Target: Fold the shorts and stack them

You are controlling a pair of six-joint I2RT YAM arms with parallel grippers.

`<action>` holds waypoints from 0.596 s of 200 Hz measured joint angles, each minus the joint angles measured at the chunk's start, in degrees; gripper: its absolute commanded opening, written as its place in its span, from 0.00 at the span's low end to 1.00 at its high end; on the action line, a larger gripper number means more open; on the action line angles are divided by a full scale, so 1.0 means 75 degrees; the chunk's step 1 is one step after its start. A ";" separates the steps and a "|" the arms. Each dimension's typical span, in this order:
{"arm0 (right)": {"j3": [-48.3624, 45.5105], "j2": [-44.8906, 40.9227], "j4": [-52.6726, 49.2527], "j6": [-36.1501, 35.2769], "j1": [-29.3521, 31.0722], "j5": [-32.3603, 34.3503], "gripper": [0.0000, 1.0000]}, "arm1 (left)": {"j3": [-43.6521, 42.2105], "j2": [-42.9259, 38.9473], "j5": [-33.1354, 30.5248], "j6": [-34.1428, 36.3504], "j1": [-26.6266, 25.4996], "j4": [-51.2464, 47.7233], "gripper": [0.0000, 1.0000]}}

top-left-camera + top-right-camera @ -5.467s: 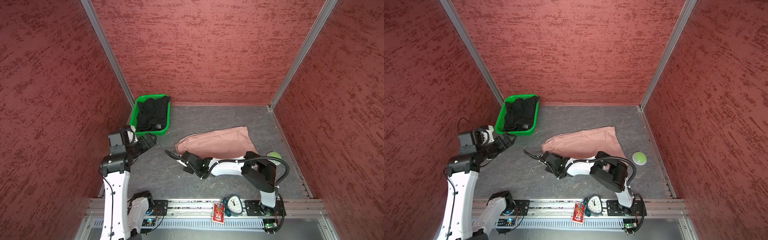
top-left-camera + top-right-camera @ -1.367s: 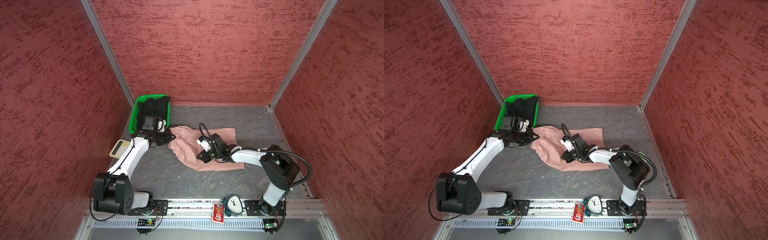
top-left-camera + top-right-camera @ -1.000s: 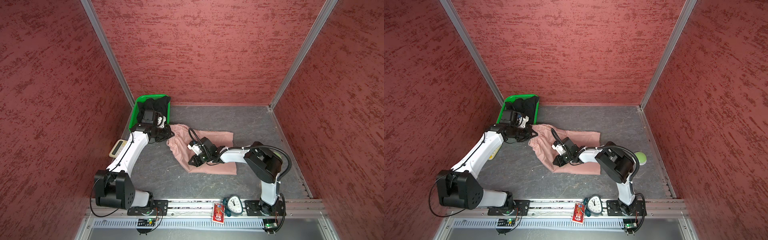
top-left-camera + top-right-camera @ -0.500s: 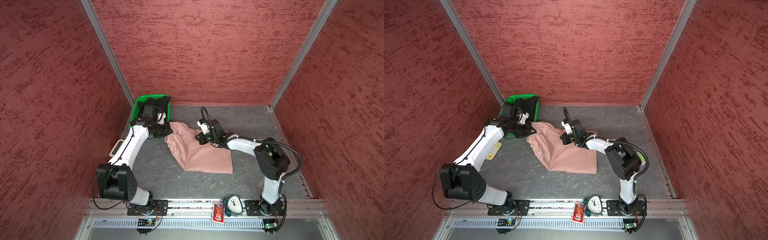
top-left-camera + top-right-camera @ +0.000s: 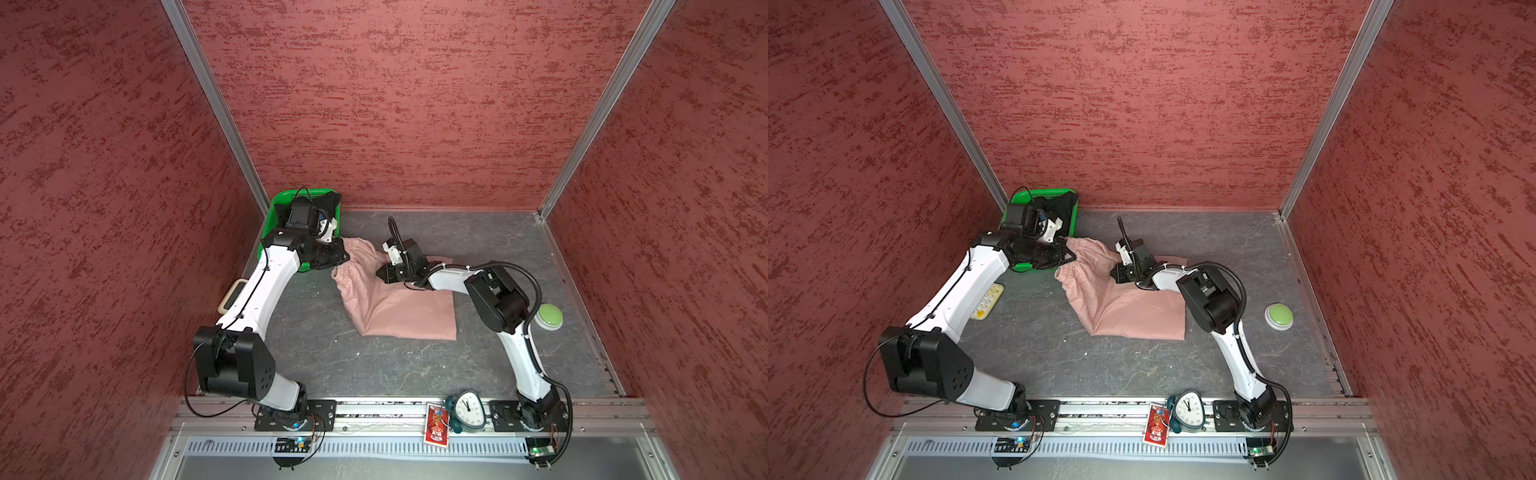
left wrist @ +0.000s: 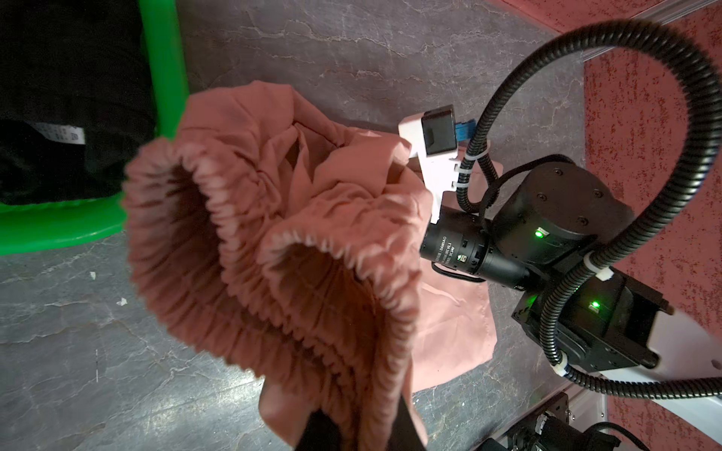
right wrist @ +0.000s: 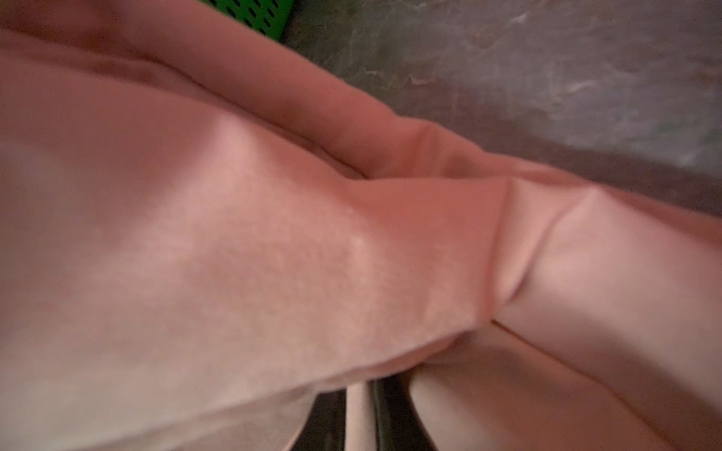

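if i start from the rail closest to me, a small white alarm clock (image 5: 469, 409) stands there beside a red printed card (image 5: 436, 424). past them comes the dark grey stone-look table (image 5: 332, 365). on its middle lie the dusty pink cloth shorts (image 5: 399, 311), the leg part flat on the table and the part with the gathered elastic waistband (image 6: 242, 218) raised. a round green push button (image 5: 549, 316) sits on the right side, apart from the cloth, and a flat cream keypad (image 5: 986, 301) lies at the left edge beside my left arm. my right claw (image 5: 382, 275) is on the pink cloth; in its wrist view a strip of the cloth is pinched between the dark fingers (image 7: 390, 421), with folds running to them. my left claw (image 5: 345, 259) is pressed together on the waistband and holds it off the table, just beside the green plastic basket (image 5: 272, 212). in this basket, in the far left corner, lie the black cloth shorts (image 6: 58, 78) with a white label (image 6: 58, 132).
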 measured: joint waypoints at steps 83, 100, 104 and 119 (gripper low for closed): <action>-0.4223 -0.4610 -0.0201 0.0038 -0.1335 0.1020 0.59 | 0.0807 0.0583 -0.0498 0.0009 -0.0073 -0.0664 0.01; -0.4995 -0.5773 -0.0667 -0.0044 -0.1746 0.1568 0.59 | 0.1032 0.0659 -0.0618 0.0012 -0.0087 -0.0895 0.01; -0.5149 -0.5983 -0.0764 -0.0064 -0.1781 0.1658 0.58 | 0.1122 0.0691 -0.0664 0.0017 -0.0096 -0.0959 0.01; -0.5659 -0.6540 -0.1052 -0.0067 -0.1792 0.1851 0.55 | 0.1448 0.0836 -0.0836 0.0017 -0.0146 -0.1163 0.01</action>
